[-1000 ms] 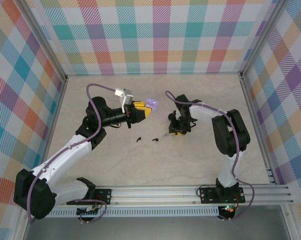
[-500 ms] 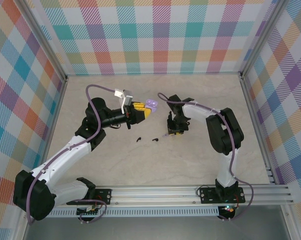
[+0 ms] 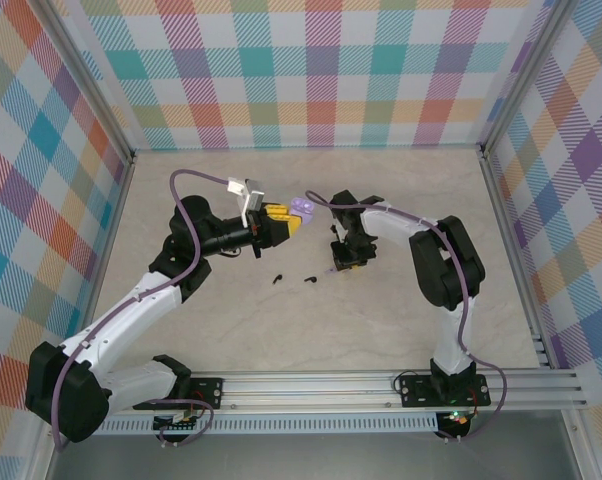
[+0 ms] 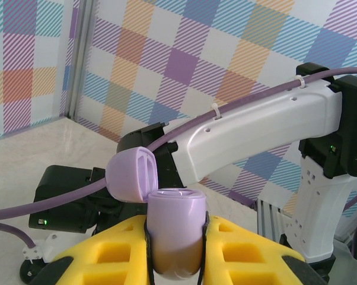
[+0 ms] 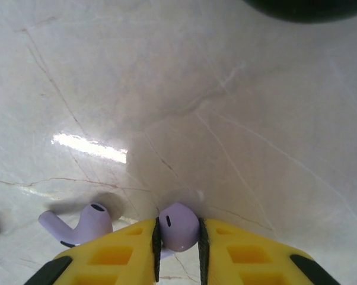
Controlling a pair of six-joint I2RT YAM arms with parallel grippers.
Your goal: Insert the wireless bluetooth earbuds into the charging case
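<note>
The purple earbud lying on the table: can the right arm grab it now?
Probably not yet: the right end effector is part open around a lilac earbud. The loose earbud lies uncovered beside it.

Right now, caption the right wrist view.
Right gripper part open around pale lilac earbud; second lilac earbud beside it on marbled tabletop.

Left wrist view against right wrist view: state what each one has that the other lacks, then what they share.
Left wrist: the left hand clamped on an open lilac case, the other arm, checked wall. Right wrist: the right hand part open around a lilac earbud, a second earbud lying beside it. Both: pale marble table, yellow fingers.
</note>
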